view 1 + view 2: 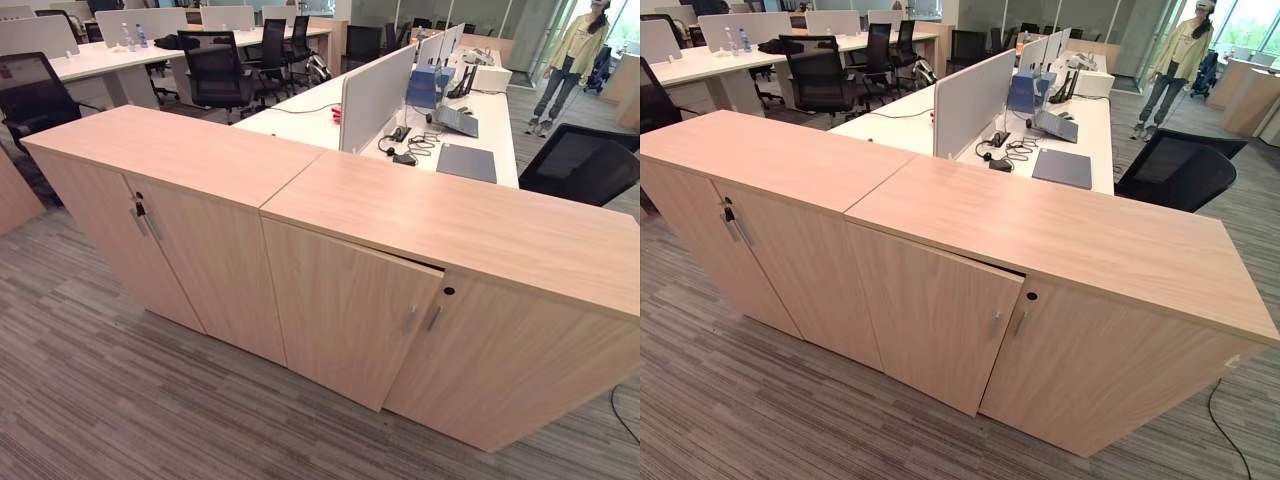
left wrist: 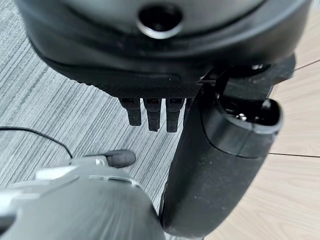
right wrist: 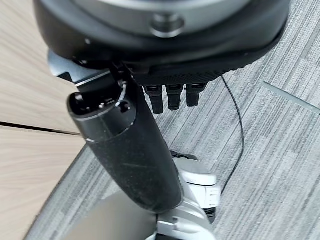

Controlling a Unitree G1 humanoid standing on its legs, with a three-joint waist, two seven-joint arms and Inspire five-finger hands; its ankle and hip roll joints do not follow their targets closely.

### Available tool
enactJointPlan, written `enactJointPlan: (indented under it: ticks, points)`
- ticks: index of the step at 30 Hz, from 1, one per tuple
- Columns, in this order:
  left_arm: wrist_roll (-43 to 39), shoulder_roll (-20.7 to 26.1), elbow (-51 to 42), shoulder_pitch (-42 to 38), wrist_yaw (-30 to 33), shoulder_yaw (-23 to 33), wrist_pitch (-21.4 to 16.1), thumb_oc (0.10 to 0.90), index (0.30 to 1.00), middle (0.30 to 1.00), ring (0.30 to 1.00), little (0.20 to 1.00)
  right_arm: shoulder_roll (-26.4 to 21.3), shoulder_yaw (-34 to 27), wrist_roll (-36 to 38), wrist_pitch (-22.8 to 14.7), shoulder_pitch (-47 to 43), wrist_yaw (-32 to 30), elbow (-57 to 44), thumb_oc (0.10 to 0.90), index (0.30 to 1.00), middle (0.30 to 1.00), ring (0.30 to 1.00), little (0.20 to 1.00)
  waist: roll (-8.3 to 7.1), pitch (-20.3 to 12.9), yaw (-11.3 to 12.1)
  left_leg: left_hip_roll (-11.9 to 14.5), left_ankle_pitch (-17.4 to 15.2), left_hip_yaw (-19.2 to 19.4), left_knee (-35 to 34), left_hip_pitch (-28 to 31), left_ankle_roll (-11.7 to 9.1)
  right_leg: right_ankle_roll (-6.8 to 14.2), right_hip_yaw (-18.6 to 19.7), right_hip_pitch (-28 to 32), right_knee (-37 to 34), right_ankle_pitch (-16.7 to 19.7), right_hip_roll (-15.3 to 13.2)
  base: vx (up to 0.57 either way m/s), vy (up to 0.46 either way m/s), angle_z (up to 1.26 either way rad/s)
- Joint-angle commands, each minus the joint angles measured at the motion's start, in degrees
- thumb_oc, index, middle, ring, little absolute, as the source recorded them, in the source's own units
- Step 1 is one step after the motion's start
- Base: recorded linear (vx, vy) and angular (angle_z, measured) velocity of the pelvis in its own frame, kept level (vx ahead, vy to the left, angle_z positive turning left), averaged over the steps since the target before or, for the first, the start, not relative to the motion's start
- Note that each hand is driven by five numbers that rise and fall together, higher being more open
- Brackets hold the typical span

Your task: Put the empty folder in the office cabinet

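Observation:
A flat grey-blue folder [image 1: 466, 162] lies on the white desk [image 1: 300, 125] just behind the low wooden office cabinet [image 1: 450, 225]. The cabinet's left door [image 1: 345, 310] stands slightly ajar at its upper right corner, and its right door [image 1: 510, 360] is closed. My left hand [image 2: 150, 60] hangs over the carpet beside a cabinet front, with straight fingers [image 2: 152, 112] and nothing in it. My right hand [image 3: 165, 50] hangs the same way, its fingers [image 3: 172, 97] straight and empty. Both hands are far from the folder.
A second, closed cabinet [image 1: 170, 150] with a key in its door adjoins on the left. A white divider panel [image 1: 375, 95], cables and a phone stand on the desk. A black chair [image 1: 585, 160] is behind the cabinet at right. A person [image 1: 570, 60] stands far back.

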Motion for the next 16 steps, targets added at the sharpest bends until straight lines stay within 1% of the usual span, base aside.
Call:
enactJointPlan:
  ticks: [1, 3, 4, 9, 11, 12, 16]
  points:
    - [6.71, -0.46, -0.9, -4.08, 2.95, -0.97, -3.95, 0.8, 0.9, 0.9, 0.9, 0.9, -0.5, 1.72, 2.53, -2.48, -3.75, -1.88, 2.56, 0.8, 0.9, 0.9, 0.9, 0.9, 0.74, 2.23, -0.05, -3.99, -4.08, -6.75, -0.1, -0.23, 1.22, 0.03, -5.56, 1.82, 0.68, -6.08, 4.29, -0.02, -0.003, 0.06]
    - [6.23, -0.45, -0.74, -4.05, 2.26, -1.28, -3.74, 0.8, 0.9, 0.9, 0.9, 0.9, -0.71, 1.81, 2.51, -2.54, -3.77, -1.92, 2.49, 0.8, 0.9, 0.9, 0.9, 0.9, 0.74, 2.28, -0.1, -3.97, -4.06, -6.76, -0.1, -0.33, 1.23, 0.07, -5.61, 1.68, 0.73, -6.04, 4.25, -0.01, 0.0, 0.02]
    - [4.32, -0.42, 0.31, -4.44, 0.38, -1.21, -3.09, 0.8, 0.9, 0.9, 0.9, 0.9, -1.06, 1.91, 2.14, -2.4, -3.96, -1.81, 2.59, 0.8, 0.9, 0.9, 0.9, 0.9, 0.93, 2.27, -0.24, -3.98, -4.02, -6.69, -0.1, -0.45, 1.25, 0.13, -5.61, 1.46, 0.83, -5.95, 4.22, 0.0, 0.0, 0.0]
    - [2.6, -0.92, 0.46, -5.67, -2.07, -2.32, -2.61, 0.8, 0.9, 0.9, 0.9, 0.9, -0.87, 2.83, 1.46, -1.82, -4.73, -1.21, 2.59, 0.8, 0.9, 0.9, 0.9, 0.9, 1.31, 2.09, -0.63, -3.94, -4.13, -6.29, -0.1, -0.42, 1.31, 0.13, -5.34, 1.41, 0.8, -5.77, 4.21, 0.0, 0.0, 0.0]
    - [3.52, -1.2, 0.06, -6.26, -2.95, -3.86, -2.66, 0.8, 0.9, 0.9, 0.9, 0.9, -0.57, 3.16, 0.99, -1.56, -4.86, -1.14, 2.7, 0.8, 0.9, 0.9, 0.9, 0.9, 1.52, 1.94, -0.84, -3.91, -4.2, -6.1, -0.1, -0.36, 1.35, 0.08, -5.2, 1.36, 0.84, -5.72, 4.25, 0.0, 0.0, 0.0]
    - [5.31, -1.39, -0.25, -6.68, -3.32, -5.7, -2.6, 0.8, 0.9, 0.9, 0.9, 0.9, -0.3, 3.4, 0.68, -1.45, -5.0, -1.2, 2.87, 0.8, 0.9, 0.9, 0.9, 0.9, 1.76, 1.82, -1.16, -3.93, -4.35, -5.9, -0.1, -0.28, 1.4, 0.08, -4.91, 1.34, 0.83, -5.69, 4.31, 0.0, 0.0, 0.0]
    - [7.08, -1.38, -0.4, -7.02, -3.68, -7.2, -2.64, 0.8, 0.9, 0.9, 0.9, 0.9, -0.18, 3.48, 0.61, -1.44, -5.14, -1.21, 3.06, 0.8, 0.9, 0.9, 0.9, 0.9, 2.02, 1.82, -1.36, -3.96, -4.48, -5.65, -0.1, -0.19, 1.43, 0.11, -4.64, 1.35, 0.82, -5.67, 4.37, 0.0, 0.006, -0.02]
